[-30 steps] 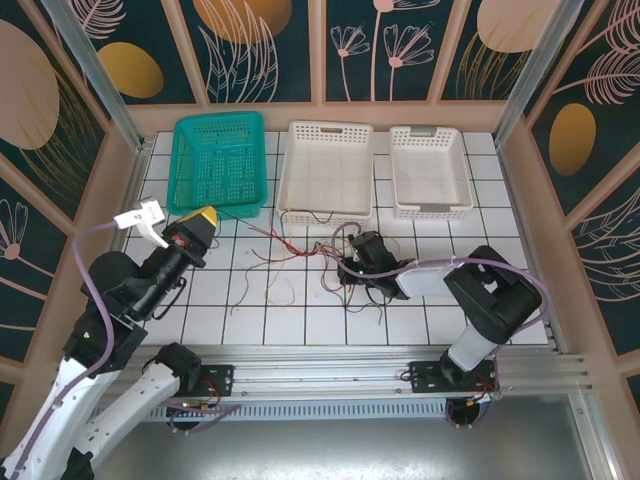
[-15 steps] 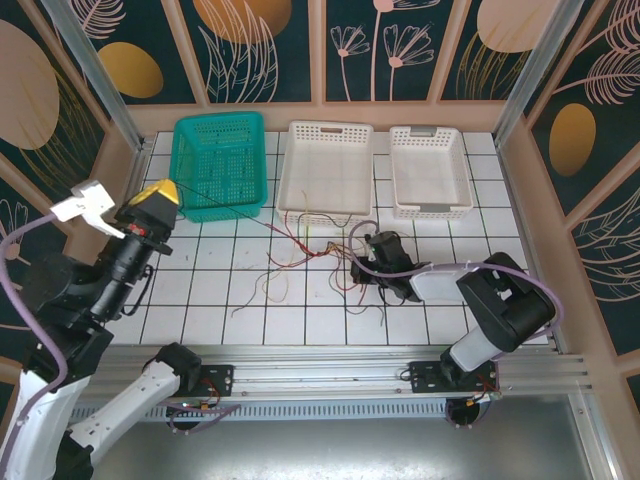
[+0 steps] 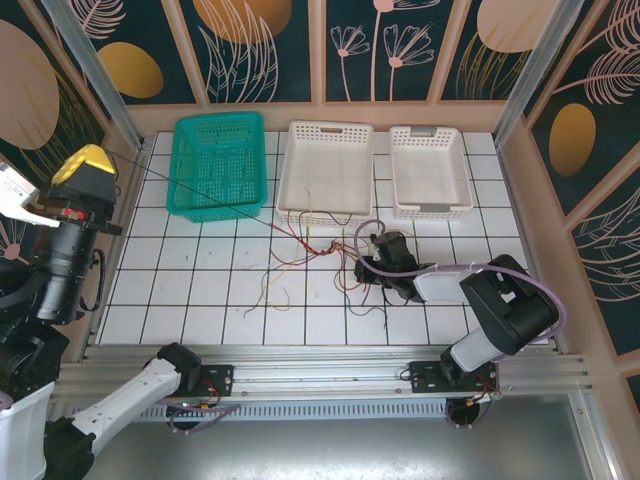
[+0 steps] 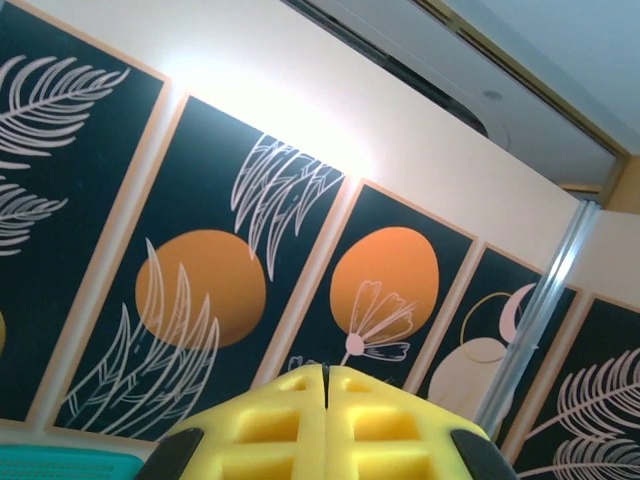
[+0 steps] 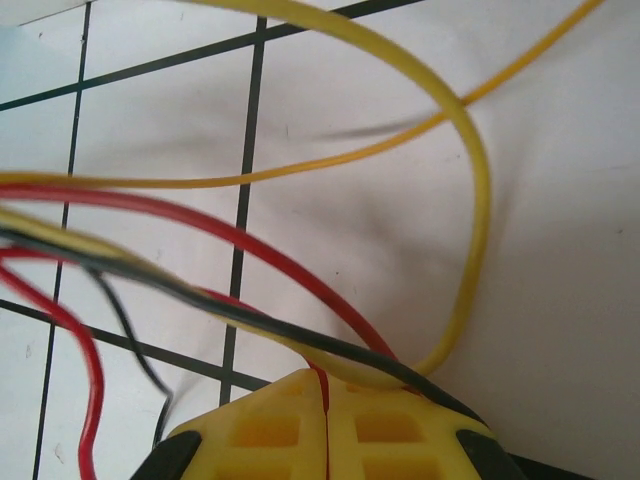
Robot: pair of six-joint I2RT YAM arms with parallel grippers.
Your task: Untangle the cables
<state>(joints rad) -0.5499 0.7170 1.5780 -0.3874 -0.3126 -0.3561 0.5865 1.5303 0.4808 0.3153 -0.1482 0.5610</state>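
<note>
Cables (image 5: 484,190) in right tool (image 5: 324,385), wrist close-up

Two robot arms on black bases. The left arm (image 3: 62,262) has white lower links, black cylindrical upper sections and a small white bracket. The right arm (image 3: 503,305) has a bulky black elbow and a white forearm. A thick purple cable (image 3: 450,267) runs along each. The left gripper (image 4: 325,385) and the right gripper (image 5: 322,392) have yellow fingers (image 4: 270,428) moulded with square pockets, set in black mounts.
</note>
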